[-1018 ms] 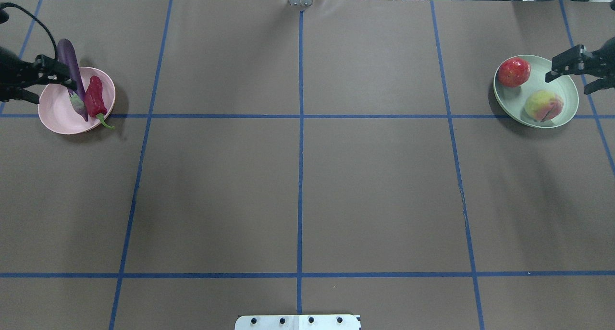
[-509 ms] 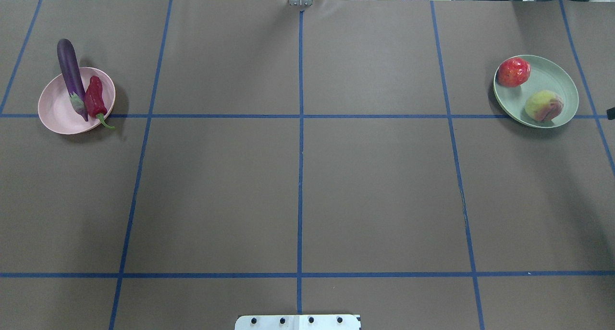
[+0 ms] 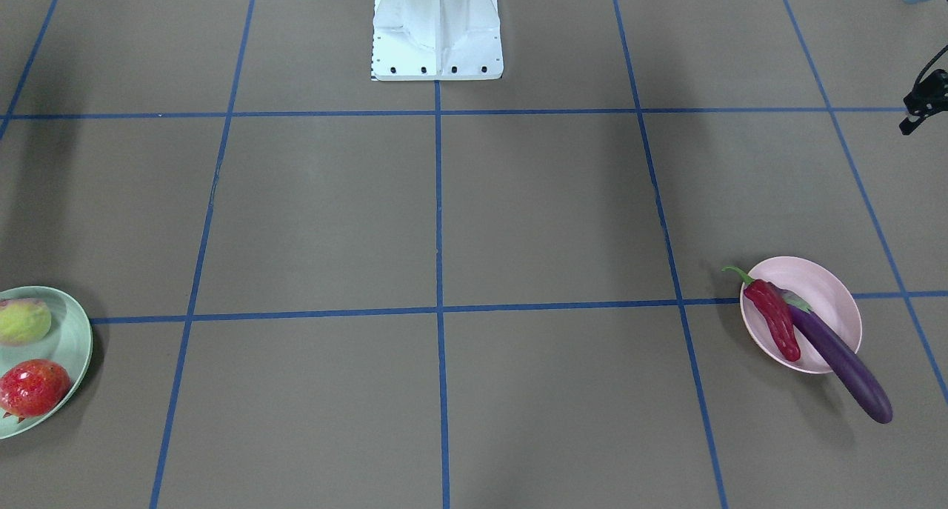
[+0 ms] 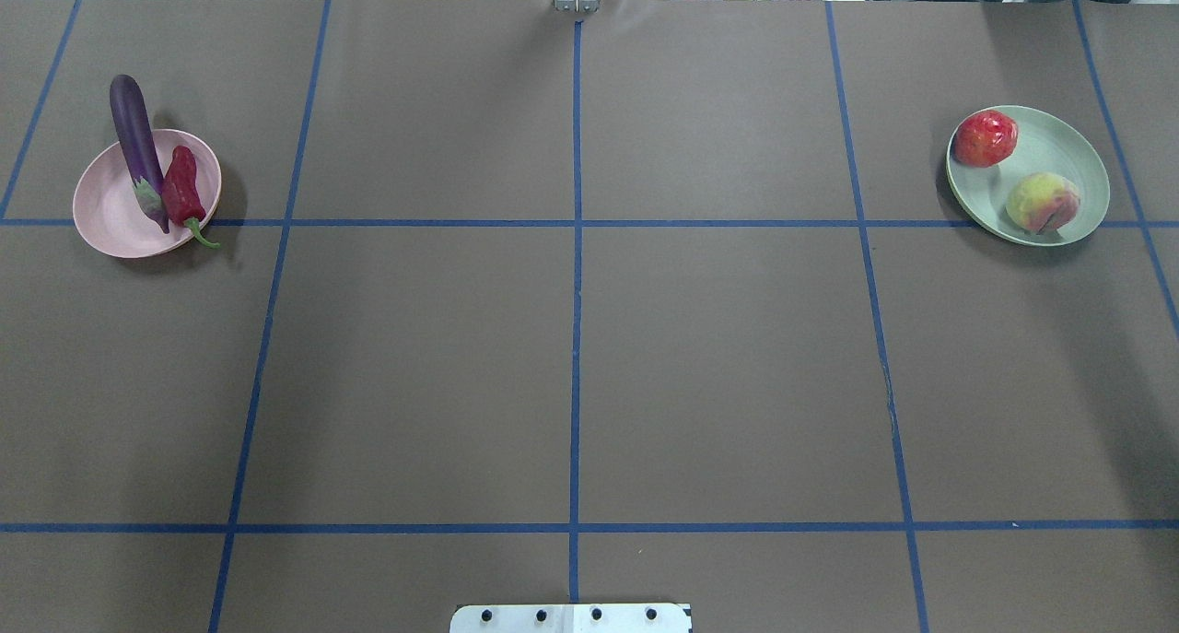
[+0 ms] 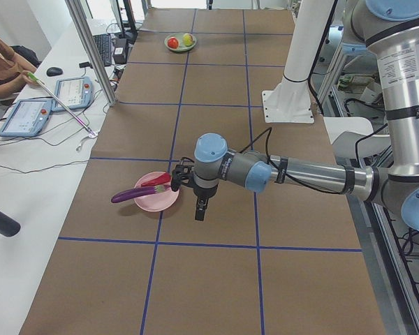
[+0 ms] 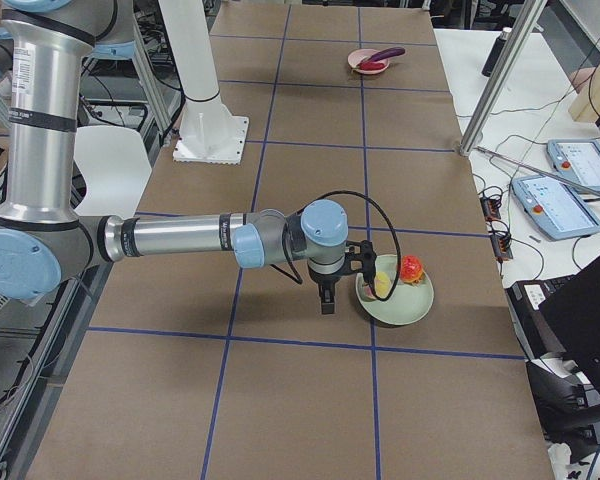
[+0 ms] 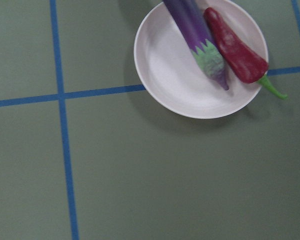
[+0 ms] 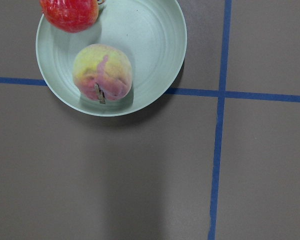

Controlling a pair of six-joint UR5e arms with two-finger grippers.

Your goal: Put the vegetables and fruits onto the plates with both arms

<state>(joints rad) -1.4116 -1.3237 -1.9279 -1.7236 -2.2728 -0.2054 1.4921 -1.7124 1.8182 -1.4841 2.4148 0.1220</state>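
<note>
While the eggplant [image 4: 138, 149] gleams, its plate [image 4: 106, 211] looks matte.

Overhead and front views oppose — both show the pink plate [image 4: 106, 211]
</note>
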